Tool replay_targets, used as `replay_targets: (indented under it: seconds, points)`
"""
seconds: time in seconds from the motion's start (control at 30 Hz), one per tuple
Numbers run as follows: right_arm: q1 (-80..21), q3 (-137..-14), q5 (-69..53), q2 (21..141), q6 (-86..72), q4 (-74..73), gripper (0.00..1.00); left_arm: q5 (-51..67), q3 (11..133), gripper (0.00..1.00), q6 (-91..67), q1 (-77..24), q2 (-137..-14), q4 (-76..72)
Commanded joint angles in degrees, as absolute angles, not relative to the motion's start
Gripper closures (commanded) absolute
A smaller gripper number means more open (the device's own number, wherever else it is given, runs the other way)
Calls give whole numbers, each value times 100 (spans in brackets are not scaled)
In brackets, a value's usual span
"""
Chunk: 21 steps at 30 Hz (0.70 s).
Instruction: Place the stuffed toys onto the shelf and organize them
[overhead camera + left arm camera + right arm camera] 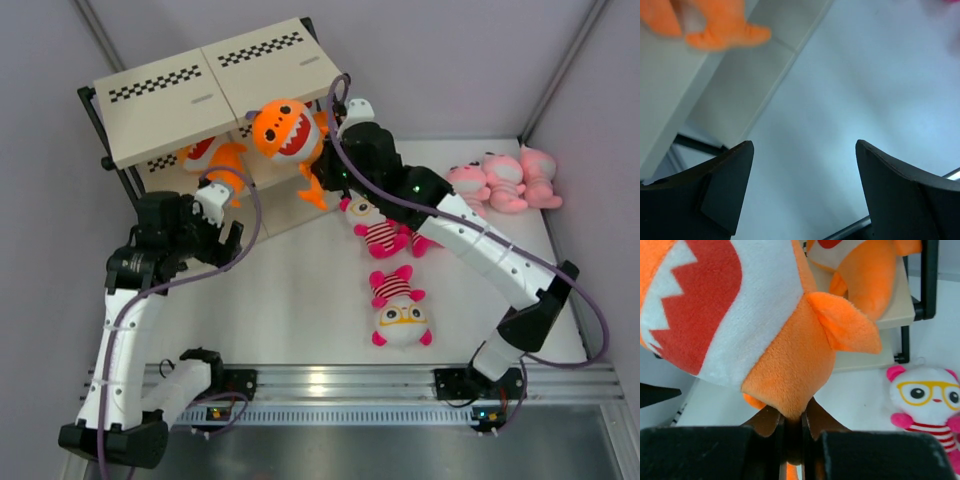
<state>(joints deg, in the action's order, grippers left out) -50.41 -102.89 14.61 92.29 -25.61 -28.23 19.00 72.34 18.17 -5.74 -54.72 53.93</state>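
Observation:
My right gripper [794, 415] is shut on the lower body of an orange stuffed toy [285, 130] [765, 340] and holds it up in front of the shelf [200, 90]. A second orange toy [215, 158] [870, 270] lies on a lower board. My left gripper [232, 240] [802, 150] stands open and empty just in front of the shelf, below that toy [715, 25]. Two white-headed striped toys [375, 228] [400, 310] lie on the table; one [927, 395] shows beside the shelf's foot. Three pale pink toys [503, 180] sit at the far right.
The right arm [470, 235] stretches over the table's middle and hides part of another pink-footed toy [425, 243]. The shelf's black frame [930, 280] stands by the held toy. Grey walls close in the table on both sides.

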Motion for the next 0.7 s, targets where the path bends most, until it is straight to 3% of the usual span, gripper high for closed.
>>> replay_targets:
  seconds: [0.0, 0.07, 0.23, 0.43, 0.67]
  points:
    - [-5308, -11264, 2794, 9676, -2320, -4172, 100, 214, 6341, 11, 2557, -562, -5212, 5889]
    - [-5343, -11765, 2848, 9966, -2382, -4385, 100, -429, 5996, 13, 2522, -562, -5116, 5871]
    - [-5545, -12585, 3093, 10563, -2391, -5165, 100, -642, 5406, 15, 2496, -562, -4826, 5854]
    - [-5959, -11927, 3445, 10239, -2724, -5370, 100, -510, 5186, 15, 2400, -571, -4588, 5757]
    - [-5994, -12260, 3559, 10406, -2804, -5028, 100, -527, 4746, 15, 2285, -694, -4456, 5572]
